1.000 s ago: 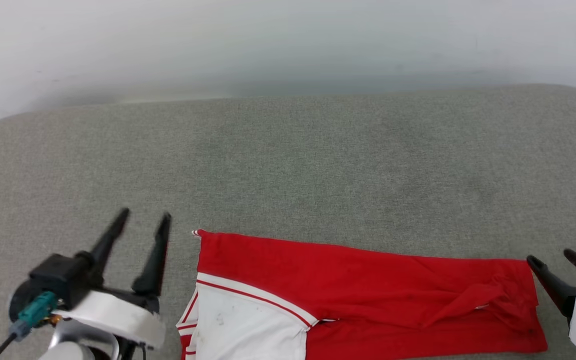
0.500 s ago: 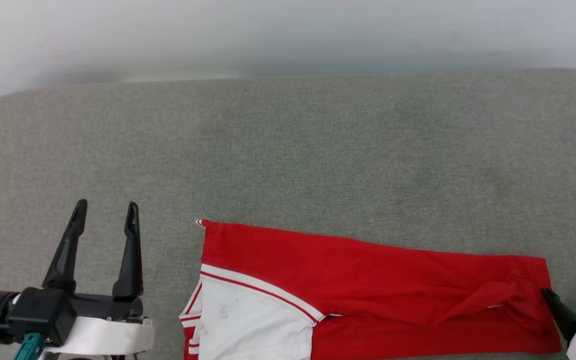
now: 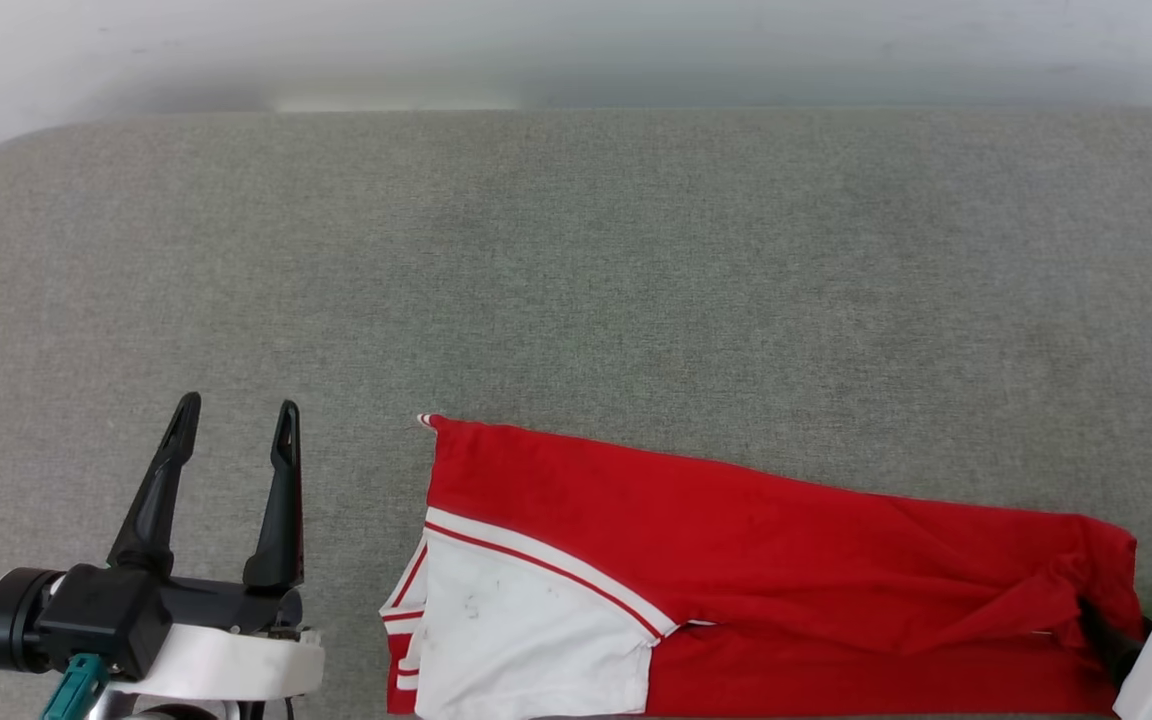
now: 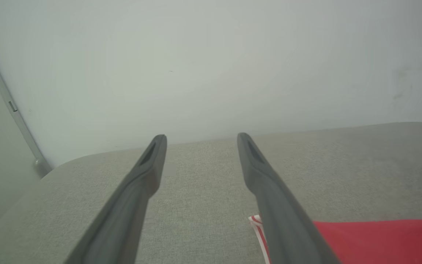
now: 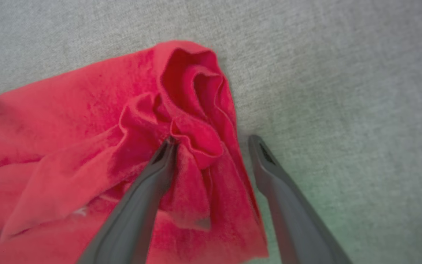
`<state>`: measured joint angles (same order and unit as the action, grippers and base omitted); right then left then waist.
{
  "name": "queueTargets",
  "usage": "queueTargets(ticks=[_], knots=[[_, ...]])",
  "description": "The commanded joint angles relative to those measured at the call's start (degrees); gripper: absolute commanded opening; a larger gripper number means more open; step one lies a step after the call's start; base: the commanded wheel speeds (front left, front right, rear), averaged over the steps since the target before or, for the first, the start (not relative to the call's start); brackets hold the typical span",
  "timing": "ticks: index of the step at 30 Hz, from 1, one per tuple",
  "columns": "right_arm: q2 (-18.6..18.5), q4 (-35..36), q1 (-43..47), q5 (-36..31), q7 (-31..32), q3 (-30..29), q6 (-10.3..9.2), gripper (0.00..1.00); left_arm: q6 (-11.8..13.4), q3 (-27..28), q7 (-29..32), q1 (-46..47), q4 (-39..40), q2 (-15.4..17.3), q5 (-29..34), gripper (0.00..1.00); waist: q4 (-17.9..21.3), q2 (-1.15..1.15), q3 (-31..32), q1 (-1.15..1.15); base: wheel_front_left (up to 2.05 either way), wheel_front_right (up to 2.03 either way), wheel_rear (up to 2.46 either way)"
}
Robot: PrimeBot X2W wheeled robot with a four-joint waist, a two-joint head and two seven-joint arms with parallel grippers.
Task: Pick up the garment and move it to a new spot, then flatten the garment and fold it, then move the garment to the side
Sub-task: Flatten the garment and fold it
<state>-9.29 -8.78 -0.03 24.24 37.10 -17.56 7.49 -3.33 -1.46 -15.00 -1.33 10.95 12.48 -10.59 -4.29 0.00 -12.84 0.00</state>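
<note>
Surface: one padded top [image 3: 636,260] covered in grey woven fabric, rounded at its far left corner, spanning the scene from left to right, with faint darker patches in the weave toward the middle. Backdrop: one plain pale wall [image 3: 576,40] directly behind the far edge. Far left, against that wall: one slanting grey strip [image 4: 20,126] bearing a small fitting [image 4: 12,106] partway along, and widening to a rounded end at the bottom.
</note>
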Motion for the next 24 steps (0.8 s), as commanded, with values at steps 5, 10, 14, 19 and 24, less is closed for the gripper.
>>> queueTargets(ticks=[5,10,14,19,24], knots=[[3.8,-5.5,1.9,1.7,1.8,6.5,0.35,0.32,-1.9,1.5,-0.2,0.4,-1.1,-1.8,1.5,1.0,-0.1,0.0,0.6,0.0,0.0,0.0,0.0],[-0.3,-4.7,0.0,0.2,-3.6,6.0,-0.03,0.0,-3.2,2.8,-0.2,-0.6,-2.3,-2.6,2.6,1.0,1.2,0.0,2.4,0.0,0.0,0.0,0.0],[-3.2,-3.8,-1.7,-0.4,-5.6,3.0,-0.07,0.0,-3.6,3.3,-0.2,-0.9,-2.3,-2.9,2.9,1.0,2.0,0.0,2.8,0.0,0.0,0.0,0.0],[-6.8,-4.1,-3.3,-2.4,-6.8,-1.5,-0.04,0.0,-3.8,3.6,-0.2,-1.0,-2.3,-3.2,3.2,1.0,2.7,0.0,2.9,0.0,0.0,0.0,0.0],[-9.1,-5.1,-4.3,-4.3,-7.3,-3.4,-0.04,0.0,-4.0,3.5,-0.2,-0.9,-2.5,-3.4,3.4,1.0,3.0,0.0,3.0,0.0,0.0,0.0,0.0]])
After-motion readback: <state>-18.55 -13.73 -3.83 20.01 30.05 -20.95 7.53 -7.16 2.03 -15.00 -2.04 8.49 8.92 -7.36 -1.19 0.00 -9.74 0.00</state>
